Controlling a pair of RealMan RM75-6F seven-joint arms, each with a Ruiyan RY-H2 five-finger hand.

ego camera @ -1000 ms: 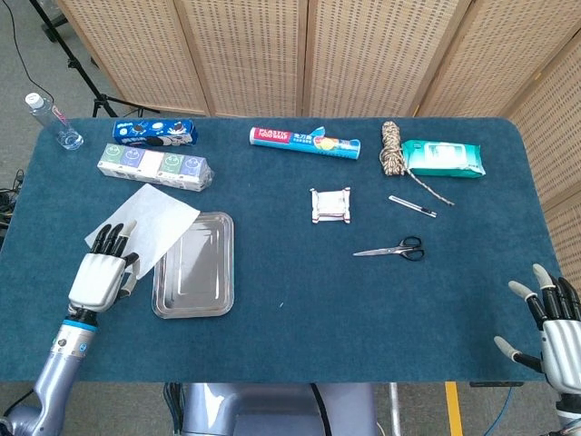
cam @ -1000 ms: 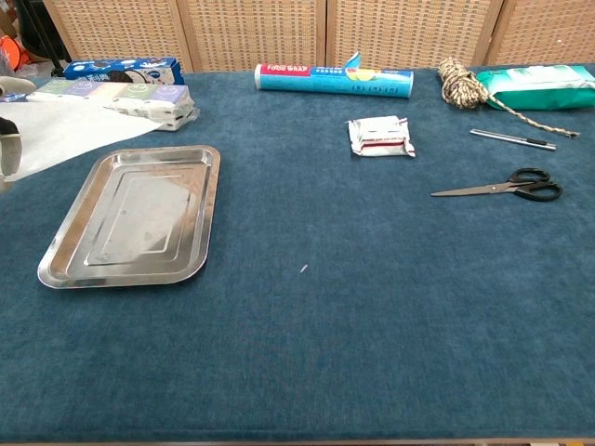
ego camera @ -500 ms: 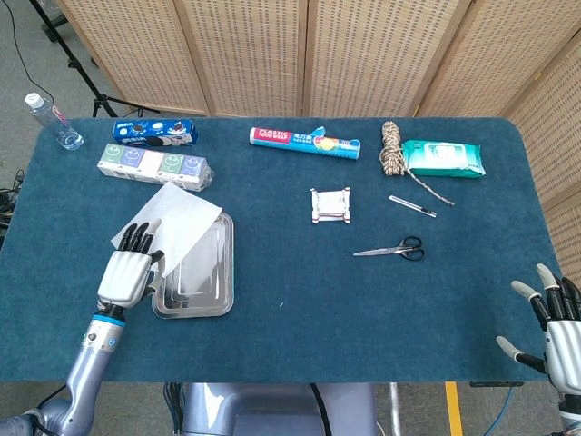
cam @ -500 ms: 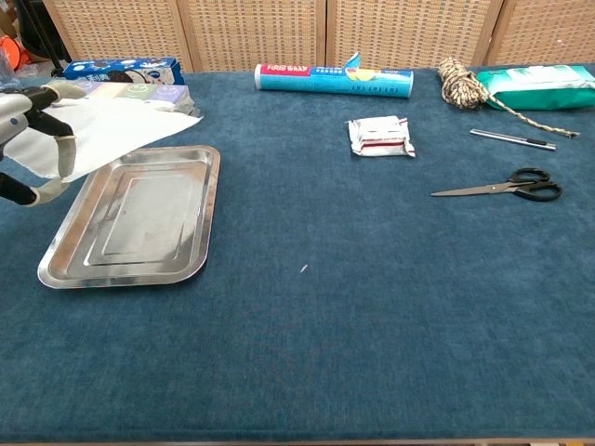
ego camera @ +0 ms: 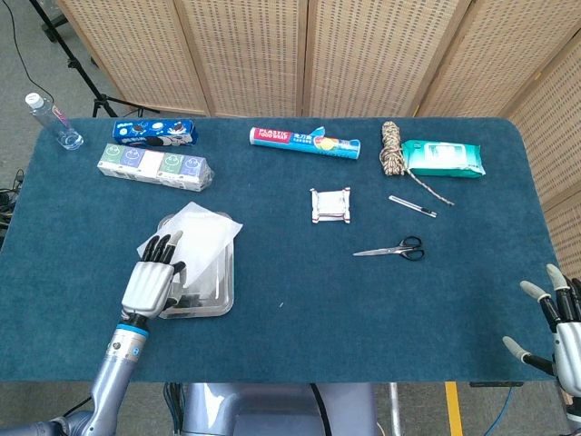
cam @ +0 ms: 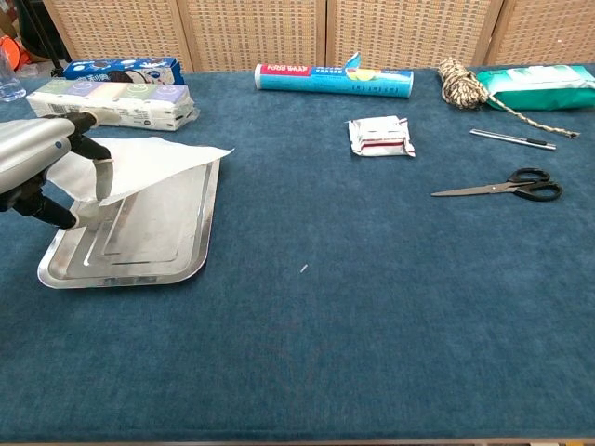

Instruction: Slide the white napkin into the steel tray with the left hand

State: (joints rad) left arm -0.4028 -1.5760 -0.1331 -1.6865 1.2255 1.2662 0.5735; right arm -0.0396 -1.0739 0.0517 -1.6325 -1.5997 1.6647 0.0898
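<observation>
The white napkin (ego camera: 204, 234) (cam: 158, 158) lies over the far half of the steel tray (ego camera: 229, 272) (cam: 158, 243), its right corner poking past the tray's rim. My left hand (ego camera: 152, 282) (cam: 33, 163) is over the tray's left side and pinches the napkin's near edge, fingers on top and thumb beneath. That edge is lifted off the tray. Off the table's near right corner, my right hand (ego camera: 565, 327) holds nothing, its fingers spread; the chest view does not show it.
A tissue multipack (ego camera: 154, 164), a cookie box (ego camera: 154, 133) and a bottle (ego camera: 54, 118) stand behind the tray. A plastic wrap roll (ego camera: 302, 138), rope (ego camera: 393, 150), wipes (ego camera: 445, 156), a small packet (ego camera: 330, 203), a pen (ego camera: 413, 206) and scissors (ego camera: 392, 249) lie to the right.
My left hand has carried the napkin rightward from the cloth beside the tray to over the tray. The right hand has barely moved.
</observation>
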